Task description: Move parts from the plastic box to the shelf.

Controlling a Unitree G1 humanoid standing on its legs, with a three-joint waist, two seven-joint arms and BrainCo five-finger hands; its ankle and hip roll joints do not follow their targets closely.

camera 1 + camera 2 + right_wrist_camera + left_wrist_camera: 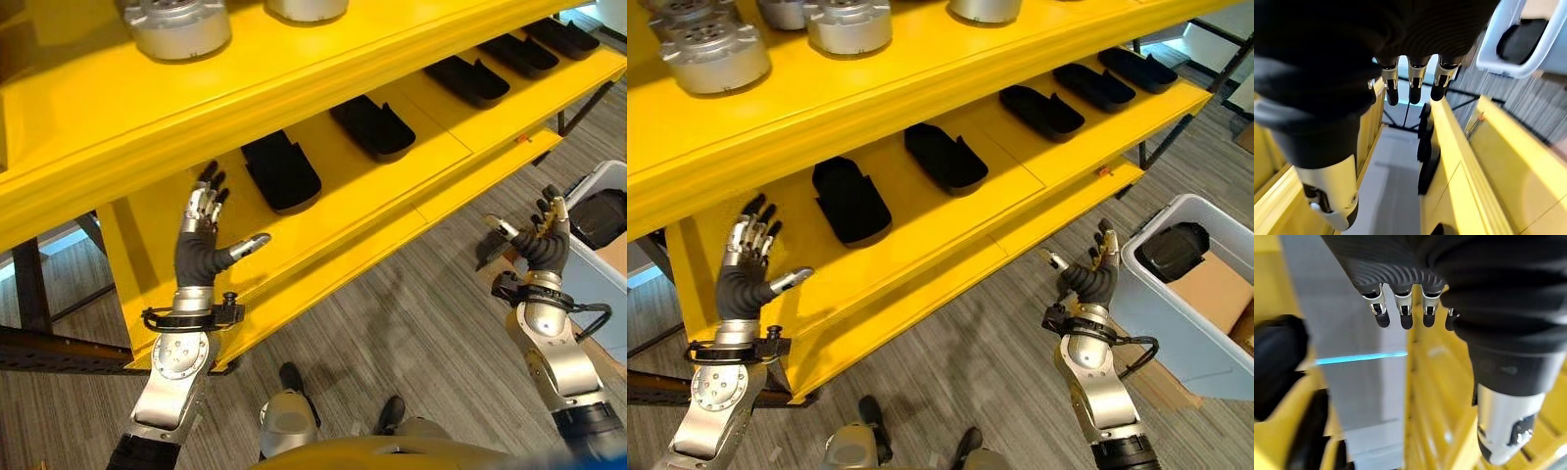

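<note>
Between parts: both the left hand (201,245) by the yellow shelf (392,186) and the right hand (1089,274) beside the plastic box (1176,323) are open and seemingly empty; next, reach into the box for a black part (1171,250).

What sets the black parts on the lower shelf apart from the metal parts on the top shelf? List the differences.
The black parts are dark, flat and elongated, lying in a row on the lower shelf. The metal parts are silver, round and stout, standing on the top shelf. Both sets rest on the same yellow rack, untouched by either hand.
</note>
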